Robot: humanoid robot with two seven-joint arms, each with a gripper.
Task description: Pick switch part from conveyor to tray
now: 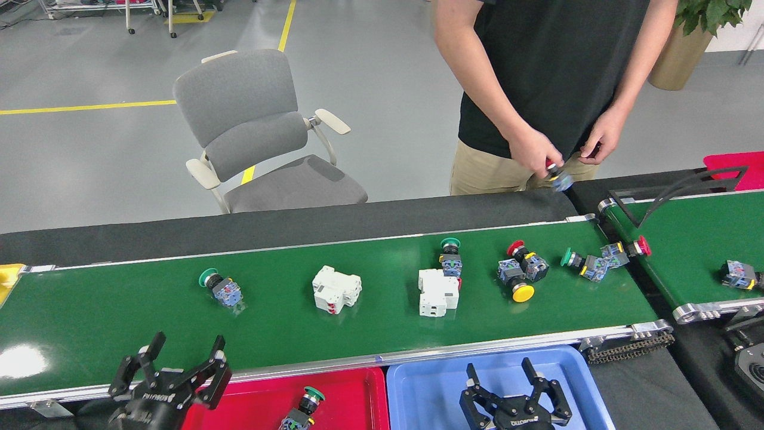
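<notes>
Left gripper [182,364]: fingers spread, empty, above the conveyor's [89,322] near rail.
Green switch part [219,288]: lay on the belt, just beyond that gripper.
Handling: probably light, rigid plastic; the round cap may slip, so grip the blocky body.
Red tray [250,400]: below the rail.
Right gripper [516,382]: spread, empty, over the blue tray [430,388].
Writing: gripper lettering was unreadable.

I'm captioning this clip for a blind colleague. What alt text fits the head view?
Two open grippers, left and right, hover empty at the near edge of a long green conveyor carrying push-button switches and two white breakers. A red tray below holds one green-capped switch; the blue tray shows no parts. A person stands behind the belt.
</notes>
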